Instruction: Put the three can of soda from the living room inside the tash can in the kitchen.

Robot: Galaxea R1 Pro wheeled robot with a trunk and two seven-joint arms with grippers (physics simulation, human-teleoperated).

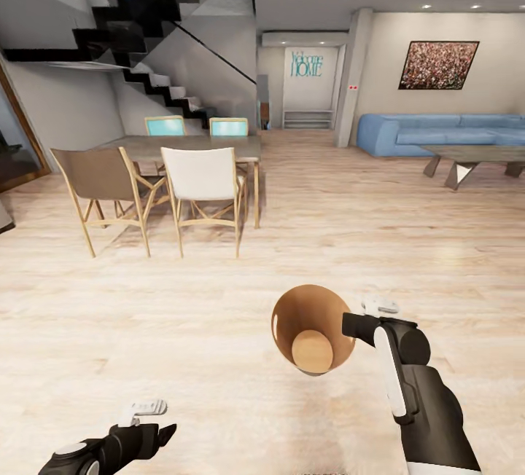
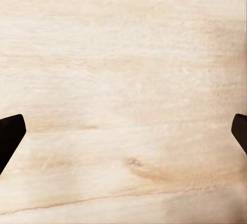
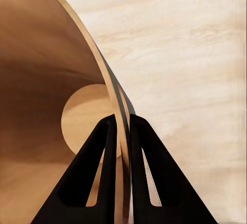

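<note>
At the near left I have the left gripper [image 1: 149,417] low over the wood floor [image 1: 219,315]. Its wrist camera shows bare planks with a dark fingertip at each edge, so the jaws stand wide apart and hold nothing.

Farther left, across the room, stand the dining table [image 1: 186,146] and its chairs [image 1: 200,183], with the stairs [image 1: 168,89] behind them.

Near the middle is the bin [image 1: 313,329], lifted off the floor and tipped so that I look straight into its tan inside and down to its round bottom. It looks empty; I see no cans in it, though the near wall hides part of the inside.

Just right of it, the right gripper [image 1: 356,324] pinches the bin's rim. In the right wrist view the right gripper [image 3: 122,123] has one finger inside the wall and one outside, drawn narrow on the thin edge.

I judge the bin light and stiff, a thin hard shell that won't give under the pinch. The hold is on one side of the rim only, so the body hangs off-centre and can swing or pivot between the pads if I turn the base sharply. The smooth wall looks slippery. I'd carry it slowly and keep the wrist level.

At the far right lie the sofa [image 1: 437,132] and low table [image 1: 474,158], the living room where the cans should be; none shows at this range.
</note>
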